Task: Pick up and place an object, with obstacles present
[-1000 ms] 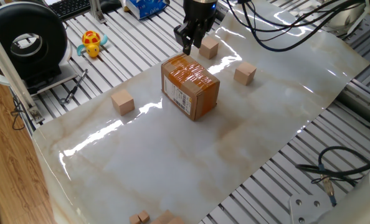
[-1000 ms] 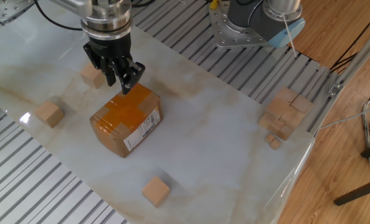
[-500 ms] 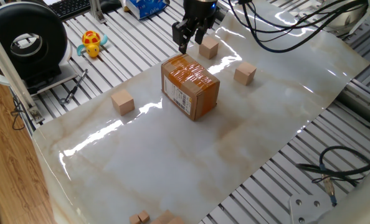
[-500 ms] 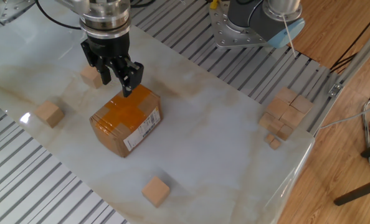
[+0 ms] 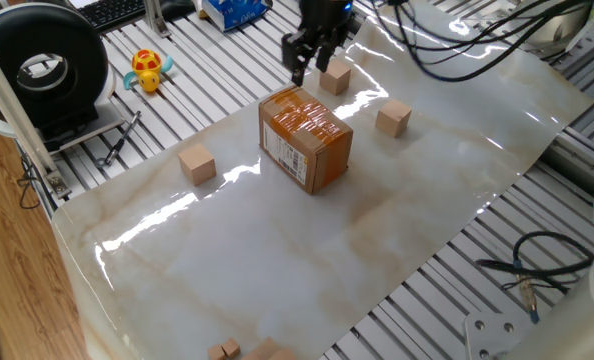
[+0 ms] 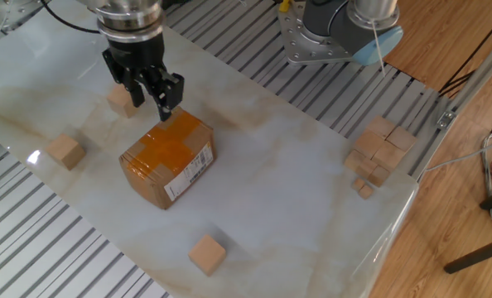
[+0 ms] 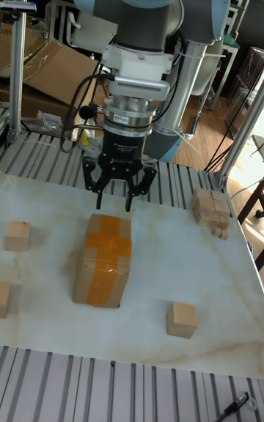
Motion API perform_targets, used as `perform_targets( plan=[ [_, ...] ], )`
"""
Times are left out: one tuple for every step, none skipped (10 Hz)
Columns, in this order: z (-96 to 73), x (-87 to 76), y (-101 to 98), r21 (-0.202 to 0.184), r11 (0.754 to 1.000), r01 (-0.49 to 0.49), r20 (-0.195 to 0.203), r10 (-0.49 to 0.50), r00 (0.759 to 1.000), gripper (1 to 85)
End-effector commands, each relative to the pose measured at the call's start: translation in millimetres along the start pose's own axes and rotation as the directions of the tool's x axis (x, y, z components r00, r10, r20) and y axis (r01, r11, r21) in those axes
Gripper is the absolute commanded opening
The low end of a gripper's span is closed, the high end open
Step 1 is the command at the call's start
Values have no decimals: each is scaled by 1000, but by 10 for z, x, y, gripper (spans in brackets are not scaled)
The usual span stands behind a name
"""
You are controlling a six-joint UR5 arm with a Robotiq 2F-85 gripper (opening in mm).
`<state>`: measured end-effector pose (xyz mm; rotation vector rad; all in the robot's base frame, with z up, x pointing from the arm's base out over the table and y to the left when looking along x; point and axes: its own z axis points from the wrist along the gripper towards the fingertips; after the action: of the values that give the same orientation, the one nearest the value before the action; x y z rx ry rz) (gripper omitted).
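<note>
Three light-tan wooden cubes lie on the marble sheet: one [image 5: 334, 77] just behind the taped cardboard box [image 5: 305, 138], one [image 5: 393, 118] further along, one [image 5: 197, 163] on the box's other side. My gripper [image 5: 305, 66] hangs open and empty over the box's far top edge, close beside the nearest cube [image 6: 120, 101]. In the tall fixed view the gripper [image 7: 112, 202] hovers just above the box [image 7: 103, 259], with cubes at the left [image 7: 16, 235] and front right [image 7: 182, 319]. The box [image 6: 167, 157] stands between the gripper [image 6: 149, 101] and the front cube [image 6: 207, 253].
A pile of wooden cubes [image 6: 381, 153] sits at the sheet's edge. A yellow toy [image 5: 148, 70], a black reel [image 5: 45, 68] and a keyboard lie off the sheet on the slatted table. The arm's base [image 6: 337, 29] stands behind. Loose cables [image 5: 537, 270] trail nearby.
The gripper has drifted slightly up and away from the box top toward the cube behind it, staying open. Box and cubes have not moved.
</note>
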<state>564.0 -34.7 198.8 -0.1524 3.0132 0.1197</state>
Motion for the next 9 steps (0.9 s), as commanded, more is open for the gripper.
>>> perform_targets(
  plan=[
    [69,28,-85,-50,998,39,14,-38,999,590],
    [72,13,-174,-16,1000,7,18,-7,1000,633],
    [69,-44,-299,28,996,-84,42,82,996,627],
    [65,-80,-362,45,982,-184,63,181,981,617],
    [63,-37,-476,90,973,-212,54,207,977,590],
    [91,-110,-557,74,980,-187,42,184,982,580],
    [123,-246,-743,76,990,-121,26,119,993,580],
    [146,-355,-888,43,997,-70,13,69,998,567],
    [144,-412,-1016,18,1000,-18,8,18,1000,567]
  ],
)
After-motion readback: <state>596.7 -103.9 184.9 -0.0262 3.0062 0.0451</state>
